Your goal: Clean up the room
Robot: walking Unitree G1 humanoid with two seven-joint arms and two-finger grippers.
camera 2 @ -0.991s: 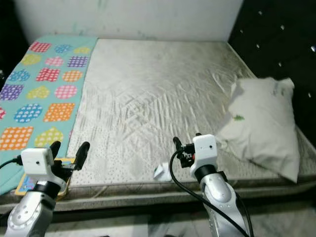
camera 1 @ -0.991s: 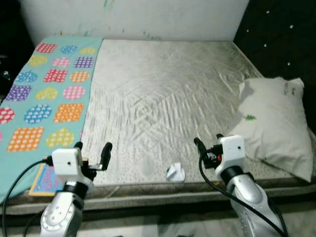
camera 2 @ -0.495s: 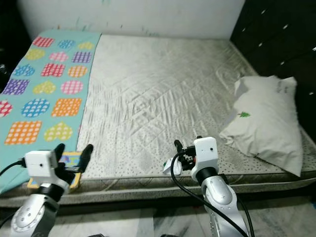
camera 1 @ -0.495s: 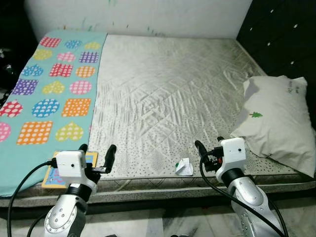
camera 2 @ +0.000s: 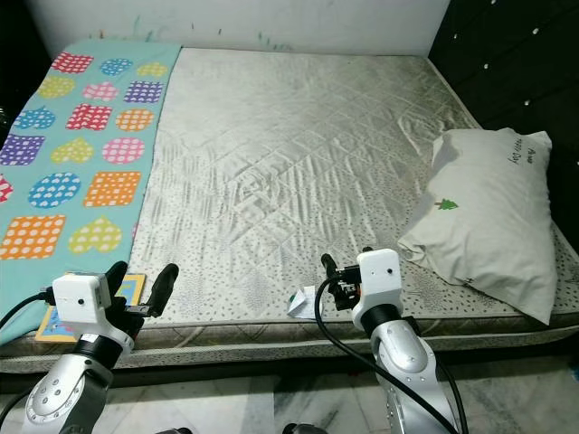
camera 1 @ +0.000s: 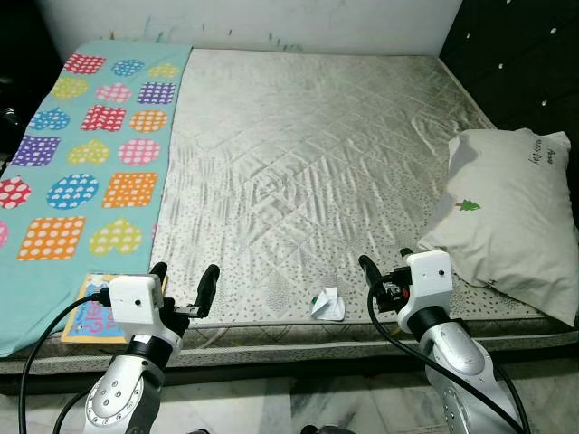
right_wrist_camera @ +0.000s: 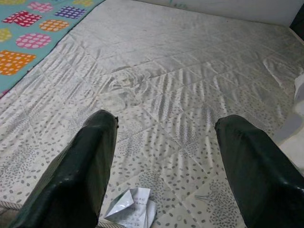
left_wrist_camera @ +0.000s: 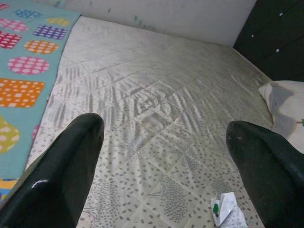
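A crumpled white paper wrapper (camera 1: 327,305) lies on the grey quilted mattress (camera 1: 308,172) near its front edge; it also appears in the wrist views as the wrapper (left_wrist_camera: 227,213) and wrapper (right_wrist_camera: 132,205). My left gripper (camera 1: 184,282) is open at the front left edge of the bed, beside a colourful book (camera 1: 90,320). My right gripper (camera 1: 384,269) is open, just right of the wrapper and short of it. Nothing is held in either.
A teal blanket (camera 1: 81,172) with coloured hearts and squares covers the bed's left side. A white pillow (camera 1: 511,221) lies at the right edge against a dark tufted wall (camera 1: 520,63). A white wall stands behind the bed. Pale floor runs along the front.
The camera has shifted and the view has steadied; the bed sits slightly differently in frame. Both grippers stay open in about the same pose, and the wrapper, book and pillow lie where they did.
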